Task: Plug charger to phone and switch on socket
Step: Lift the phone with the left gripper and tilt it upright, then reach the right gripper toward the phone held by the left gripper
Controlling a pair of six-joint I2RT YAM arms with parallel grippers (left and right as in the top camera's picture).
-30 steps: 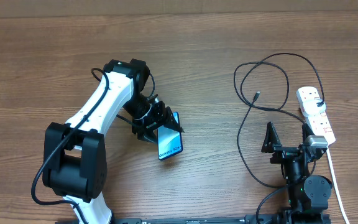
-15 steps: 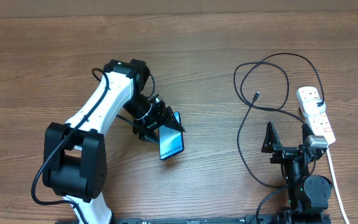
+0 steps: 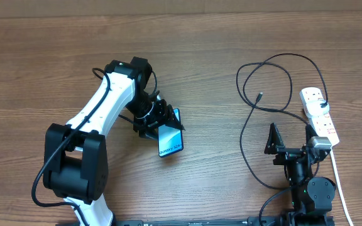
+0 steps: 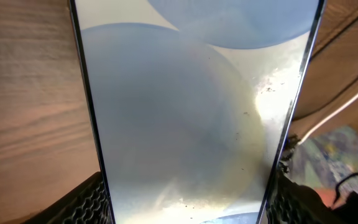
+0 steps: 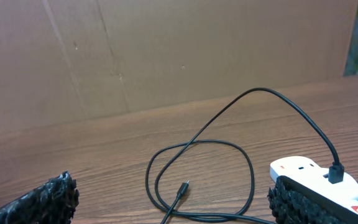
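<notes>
The left hand is clamped on the phone across its long edges. The phone's long axis runs out beyond the fingertips, lit screen upward. I cannot tell which end carries the port. The charger loops on the tabletop well off to that hand's right. Its connector tip lies loose just ahead of the right hand, slightly to its left. The right hand is spread wide and empty, so I judge it the nearer one for the tip. The plug stands in the socket, ahead and to the right of the right hand.
</notes>
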